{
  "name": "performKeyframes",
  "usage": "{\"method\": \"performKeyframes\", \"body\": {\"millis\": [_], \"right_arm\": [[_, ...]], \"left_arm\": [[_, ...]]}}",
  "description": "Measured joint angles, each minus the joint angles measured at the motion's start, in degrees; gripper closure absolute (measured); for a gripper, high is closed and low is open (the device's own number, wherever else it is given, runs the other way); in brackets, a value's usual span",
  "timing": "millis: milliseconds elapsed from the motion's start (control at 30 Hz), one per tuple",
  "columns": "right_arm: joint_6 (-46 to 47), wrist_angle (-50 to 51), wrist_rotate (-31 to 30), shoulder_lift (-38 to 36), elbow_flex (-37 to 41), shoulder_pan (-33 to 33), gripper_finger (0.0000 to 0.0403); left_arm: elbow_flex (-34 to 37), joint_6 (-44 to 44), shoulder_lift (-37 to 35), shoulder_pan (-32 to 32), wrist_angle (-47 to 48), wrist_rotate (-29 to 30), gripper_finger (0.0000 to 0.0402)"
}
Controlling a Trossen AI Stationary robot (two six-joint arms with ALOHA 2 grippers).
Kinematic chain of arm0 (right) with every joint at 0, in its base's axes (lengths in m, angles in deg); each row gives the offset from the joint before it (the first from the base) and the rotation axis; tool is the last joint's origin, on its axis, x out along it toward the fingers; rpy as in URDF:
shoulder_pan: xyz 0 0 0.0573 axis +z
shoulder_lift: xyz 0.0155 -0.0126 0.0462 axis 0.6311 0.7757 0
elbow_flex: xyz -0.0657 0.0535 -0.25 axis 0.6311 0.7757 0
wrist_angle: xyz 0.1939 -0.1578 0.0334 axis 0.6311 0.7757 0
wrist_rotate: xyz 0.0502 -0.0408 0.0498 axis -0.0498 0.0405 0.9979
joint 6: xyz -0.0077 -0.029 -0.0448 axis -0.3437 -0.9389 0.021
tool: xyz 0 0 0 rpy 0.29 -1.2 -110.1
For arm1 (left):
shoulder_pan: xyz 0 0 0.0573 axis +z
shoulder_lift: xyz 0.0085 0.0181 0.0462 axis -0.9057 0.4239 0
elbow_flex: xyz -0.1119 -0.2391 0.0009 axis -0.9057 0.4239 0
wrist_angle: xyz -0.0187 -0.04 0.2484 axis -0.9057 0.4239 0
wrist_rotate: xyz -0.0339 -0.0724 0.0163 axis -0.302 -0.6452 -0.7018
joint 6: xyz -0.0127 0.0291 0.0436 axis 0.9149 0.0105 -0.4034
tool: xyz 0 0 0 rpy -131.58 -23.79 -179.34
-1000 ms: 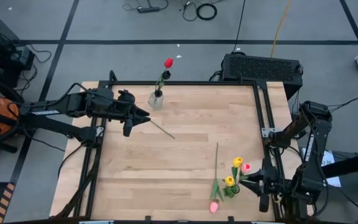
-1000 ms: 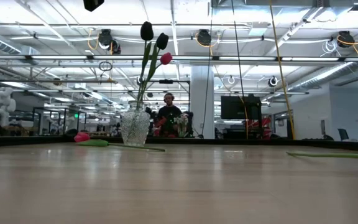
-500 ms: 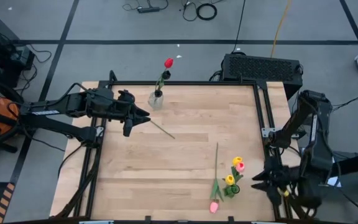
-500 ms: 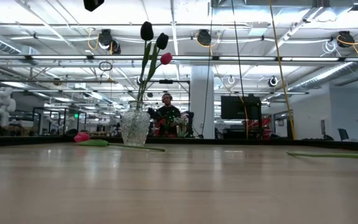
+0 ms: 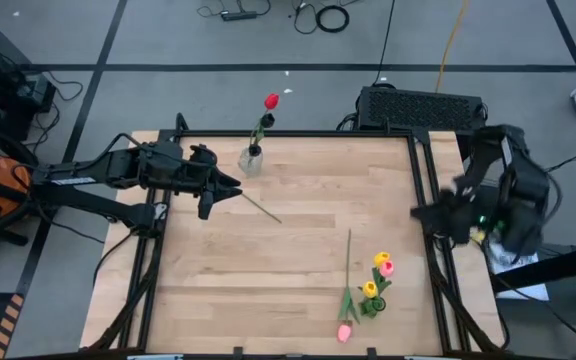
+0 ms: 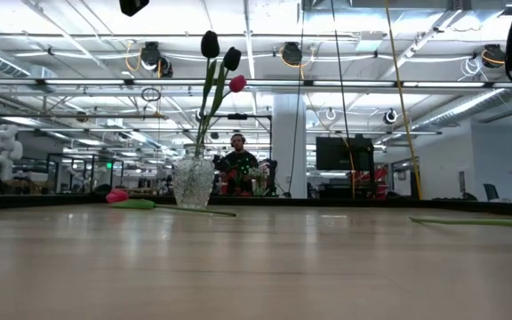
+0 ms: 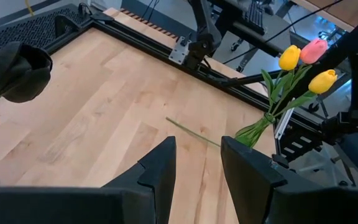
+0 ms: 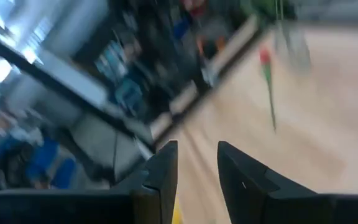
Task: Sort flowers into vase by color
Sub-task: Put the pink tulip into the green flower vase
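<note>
Dark fingers of the left gripper (image 5: 230, 190) stand slightly apart, holding nothing, just beside the glass vase (image 5: 251, 160) with its red and near-black tulips (image 5: 271, 101). The right gripper (image 5: 423, 212), also parted and empty, hangs over the table's right rail. Yellow and pink tulips (image 5: 376, 278) lie bunched near the front right, well apart from both.
</note>
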Motion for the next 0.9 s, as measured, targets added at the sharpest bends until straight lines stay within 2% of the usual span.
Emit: {"method": "performKeyframes", "body": {"millis": [100, 267, 367, 533, 633, 700, 767, 900], "right_arm": [[-11.64, -4.34, -5.79, -4.69, -1.14, -0.87, 0.0302], [-38.02, -17.96, -8.03, -8.3, -4.83, -3.97, 0.0302], [-58.99, -33.96, -8.07, -7.83, -6.69, -5.49, 0.0302], [-96.61, -67.86, -7.11, -3.6, -6.87, -8.08, 0.0302], [-114.51, -83.61, -2.29, -0.61, -6.87, -10.09, 0.0302], [-123.06, -91.16, -0.12, 1.15, -6.87, -11.41, 0.0302], [-129.07, -95.35, -1.07, 2.53, -7.0, -12.62, 0.0302], [-132.04, -94.53, -1.54, 4.74, -9.1, -15.28, 0.0302]], "left_arm": [[0.0, -0.04, -0.01, 0.0, 0.0, 0.02, 0.0268], [0.0, -0.09, 0.0, 0.02, -0.02, 0.42, 0.0268], [0.0, -0.13, -0.01, 0.01, -0.02, 0.5, 0.0268], [-0.02, -0.2, 0.21, 0.02, -0.07, 2.36, 0.0268], [-0.02, -0.22, 0.26, 0.02, -0.05, 3.59, 0.0268], [-0.04, -0.2, 0.36, 0.02, -0.08, 3.91, 0.0268], [-0.04, -0.2, 0.48, 0.02, -0.11, 3.93, 0.0268], [-0.04, -0.2, 0.46, 0.02, -0.11, 3.95, 0.0268]]}}
